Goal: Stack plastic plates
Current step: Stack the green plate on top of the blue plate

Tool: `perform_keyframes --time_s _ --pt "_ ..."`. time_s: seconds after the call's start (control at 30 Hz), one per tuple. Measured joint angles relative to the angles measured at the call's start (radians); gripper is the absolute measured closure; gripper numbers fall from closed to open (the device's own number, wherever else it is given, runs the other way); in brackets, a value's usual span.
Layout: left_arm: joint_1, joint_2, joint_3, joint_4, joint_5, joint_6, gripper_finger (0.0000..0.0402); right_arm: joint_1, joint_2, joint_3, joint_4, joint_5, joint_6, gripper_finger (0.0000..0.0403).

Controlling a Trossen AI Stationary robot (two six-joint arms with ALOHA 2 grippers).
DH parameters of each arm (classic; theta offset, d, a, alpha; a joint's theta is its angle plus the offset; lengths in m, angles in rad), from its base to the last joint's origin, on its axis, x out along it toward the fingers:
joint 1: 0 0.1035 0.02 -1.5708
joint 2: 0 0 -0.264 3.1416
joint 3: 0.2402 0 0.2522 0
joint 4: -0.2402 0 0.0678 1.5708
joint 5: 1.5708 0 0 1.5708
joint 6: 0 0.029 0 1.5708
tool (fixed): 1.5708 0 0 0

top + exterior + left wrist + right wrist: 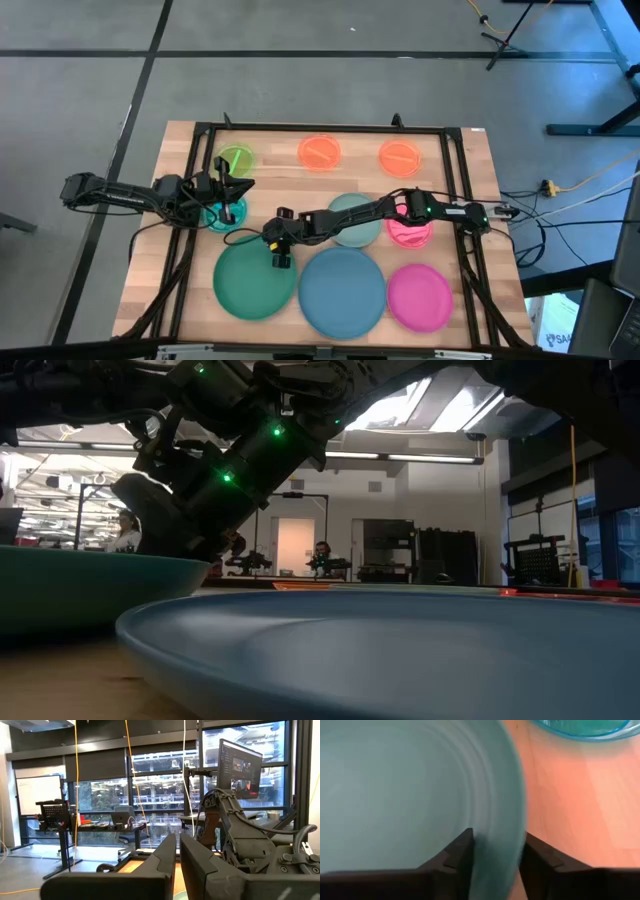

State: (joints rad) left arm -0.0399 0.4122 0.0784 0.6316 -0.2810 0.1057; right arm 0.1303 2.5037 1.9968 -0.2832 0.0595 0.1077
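In the high view the plates lie flat on the wooden table: large green (250,285), large blue (343,292), magenta (419,298), pale teal (358,222), small pink (410,232), two orange (319,152) (399,157), neon green (236,160), and a small translucent teal one (218,216). My right gripper (280,254) (497,857) reaches across to the green plate's far right rim and is closing on it. My left gripper (230,197) (177,845) hovers above the small teal plate, pointing level toward the table's right, fingers shut on nothing. My right gripper has the large green plate's rim (495,837) between its two fingers, one finger (462,852) inside the plate and the other (537,855) outside it. The fingers come from above, pointing down. Whether the rim is off the table does not show.
The right arm (400,210) stretches over the pale teal and pink plates. A black frame (320,128) runs around the table's edges. The large blue plate (400,650) lies right beside the green one (80,590). Bare wood shows between the far row and the middle plates.
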Motion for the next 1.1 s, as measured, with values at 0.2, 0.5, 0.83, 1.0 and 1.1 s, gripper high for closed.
perform_keyframes --time_s 0.2,0.5,0.83,1.0,1.1 --pt "0.0 0.0 0.0 -0.01 0.0 -0.001 0.0383 -0.006 0.0 0.002 0.009 -0.009 -0.003 0.0375" --pt "0.0 0.0 0.0 -0.012 0.001 -0.003 0.0383 -0.055 -0.003 0.04 0.004 -0.019 -0.011 0.0382" --pt "0.0 0.0 0.002 -0.013 -0.009 -0.03 0.0383 -0.078 -0.152 0.035 -0.087 -0.115 -0.051 0.0399" --pt "0.001 0.0 0.003 -0.011 -0.014 -0.056 0.0383 -0.066 -0.198 0.035 -0.177 -0.128 -0.075 0.04" --pt "0.001 0.0 0.003 -0.014 -0.011 -0.055 0.0383 -0.056 -0.207 0.035 -0.233 -0.13 -0.085 0.0401"
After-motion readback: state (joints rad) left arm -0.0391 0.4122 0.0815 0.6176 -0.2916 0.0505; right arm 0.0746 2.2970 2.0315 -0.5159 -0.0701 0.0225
